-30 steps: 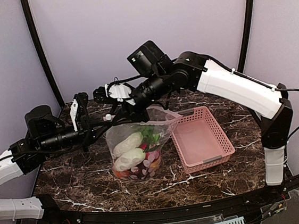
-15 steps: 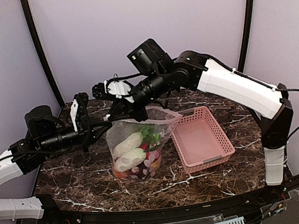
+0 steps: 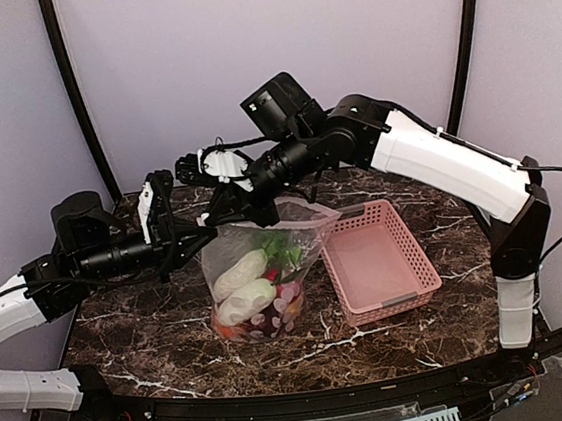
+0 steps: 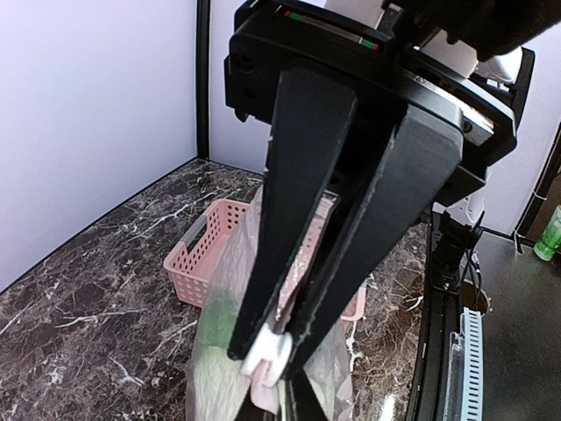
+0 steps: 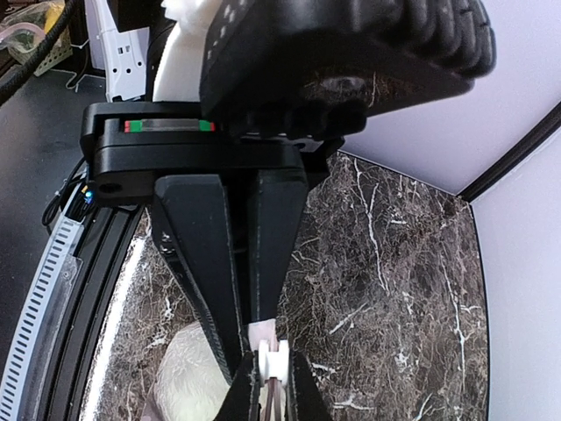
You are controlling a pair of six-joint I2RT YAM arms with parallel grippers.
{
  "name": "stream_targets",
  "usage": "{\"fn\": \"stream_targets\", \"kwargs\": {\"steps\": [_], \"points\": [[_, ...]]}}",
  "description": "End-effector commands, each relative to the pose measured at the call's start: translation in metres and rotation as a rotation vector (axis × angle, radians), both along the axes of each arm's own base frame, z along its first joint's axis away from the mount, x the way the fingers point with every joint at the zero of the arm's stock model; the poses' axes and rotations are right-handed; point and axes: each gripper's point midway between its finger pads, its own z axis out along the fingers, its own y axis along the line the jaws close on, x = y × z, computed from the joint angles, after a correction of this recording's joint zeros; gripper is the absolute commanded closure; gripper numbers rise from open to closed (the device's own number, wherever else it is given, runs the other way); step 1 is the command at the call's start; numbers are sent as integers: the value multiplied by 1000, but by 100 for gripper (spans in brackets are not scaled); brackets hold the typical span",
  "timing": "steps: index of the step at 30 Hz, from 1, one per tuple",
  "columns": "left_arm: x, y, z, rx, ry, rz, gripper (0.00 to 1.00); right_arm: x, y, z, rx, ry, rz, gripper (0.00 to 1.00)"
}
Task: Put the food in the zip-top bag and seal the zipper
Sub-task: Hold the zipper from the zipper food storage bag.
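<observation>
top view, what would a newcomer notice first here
A clear bag stuffed with toy food stands upright mid-table. The left gripper and right gripper both pinch the zipper along its top. A pink basket sits on the table just right of the bag.

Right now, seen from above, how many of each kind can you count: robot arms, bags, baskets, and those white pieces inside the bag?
Robot arms: 2, the left arm and the right arm
Zip-top bag: 1
Pink basket: 1
White oblong pieces in the bag: 2
Total: 6
The other food in the bag is too jumbled to count.
</observation>
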Motion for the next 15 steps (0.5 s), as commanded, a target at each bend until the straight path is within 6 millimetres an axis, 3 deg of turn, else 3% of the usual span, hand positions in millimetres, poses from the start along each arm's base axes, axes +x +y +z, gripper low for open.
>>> {"fn": "stream_targets", "kwargs": {"steps": [1, 9, 15], "points": [[-2, -6, 15, -19, -36, -30, 99, -8, 4, 17, 49, -6, 22, 100], [1, 4, 19, -25, -54, 24, 99, -6, -2, 7, 20, -14, 10, 100], [3, 18, 18, 7, -92, 89, 99, 12, -17, -3, -8, 6, -42, 100]]}}
